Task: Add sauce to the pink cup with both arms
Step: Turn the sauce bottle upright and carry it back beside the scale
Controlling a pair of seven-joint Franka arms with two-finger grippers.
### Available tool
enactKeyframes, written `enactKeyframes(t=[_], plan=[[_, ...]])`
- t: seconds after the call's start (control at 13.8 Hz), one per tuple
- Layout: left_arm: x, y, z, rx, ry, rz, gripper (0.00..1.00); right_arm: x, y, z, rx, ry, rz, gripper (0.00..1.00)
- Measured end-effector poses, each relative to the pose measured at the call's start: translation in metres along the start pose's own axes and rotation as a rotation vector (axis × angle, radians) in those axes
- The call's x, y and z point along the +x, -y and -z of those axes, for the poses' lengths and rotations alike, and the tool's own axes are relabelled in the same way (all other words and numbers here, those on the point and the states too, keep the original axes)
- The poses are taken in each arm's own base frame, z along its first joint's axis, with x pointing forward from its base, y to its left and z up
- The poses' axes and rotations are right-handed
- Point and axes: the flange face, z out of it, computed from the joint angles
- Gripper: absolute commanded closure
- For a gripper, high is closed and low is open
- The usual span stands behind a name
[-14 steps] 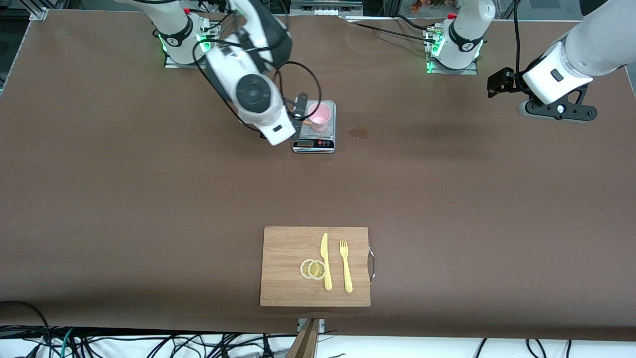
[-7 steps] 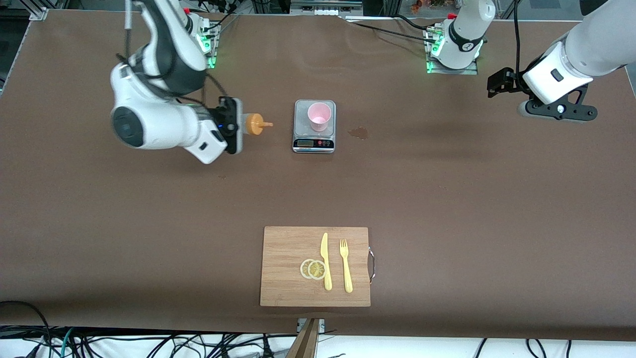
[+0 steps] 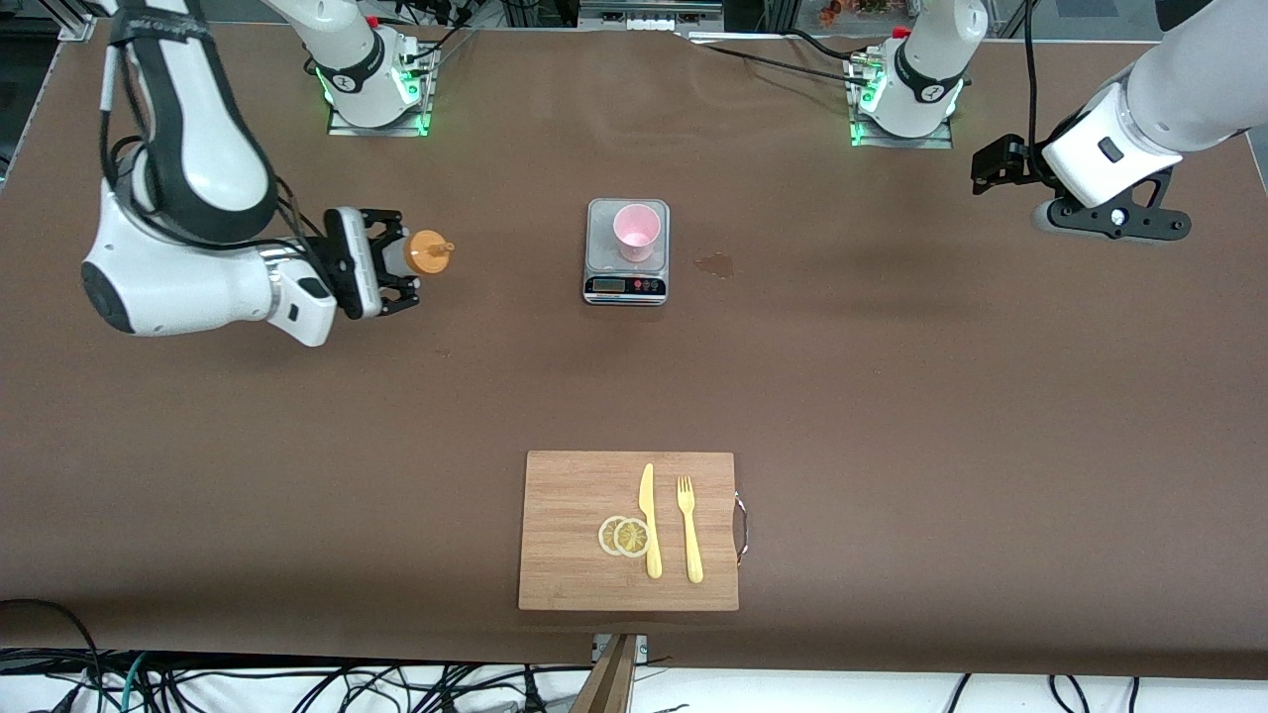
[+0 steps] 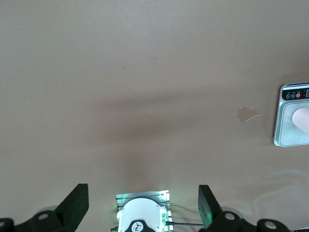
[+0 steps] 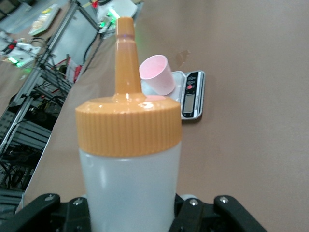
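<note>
- Front view: high camera facing both arm bases, taking in the whole table [image 3: 892,376].
- Left wrist view: looks straight down past its open jaws, well above the table; the scale [image 4: 292,116] sits at the frame edge.
- Right wrist view: looks along its jaws, very close to the sauce bottle [image 5: 129,159] clamped between them.
- All three views share the scale and pink cup [image 3: 636,231].
</note>
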Motion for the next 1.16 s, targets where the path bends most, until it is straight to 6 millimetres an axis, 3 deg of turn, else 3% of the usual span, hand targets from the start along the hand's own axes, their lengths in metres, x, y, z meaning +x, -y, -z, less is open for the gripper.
enactKeyframes(t=[0.22,0.51,1.09,1.16], plan=[[0.000,0.000,0.000,0.000,0.000,0.000,0.00,-0.064,-0.016,-0.011,0.052,-0.131,0.150,1.00],[0.000,0.000,0.000,0.000,0.000,0.000,0.00,-0.132,-0.038,-0.053,0.120,-0.313,0.292,1.00],[0.000,0.000,0.000,0.000,0.000,0.000,0.00,-0.256,-0.040,-0.115,0.186,-0.578,0.377,1.00],[0.000,0.000,0.000,0.000,0.000,0.000,0.00,-0.265,-0.039,-0.118,0.182,-0.590,0.376,0.94]])
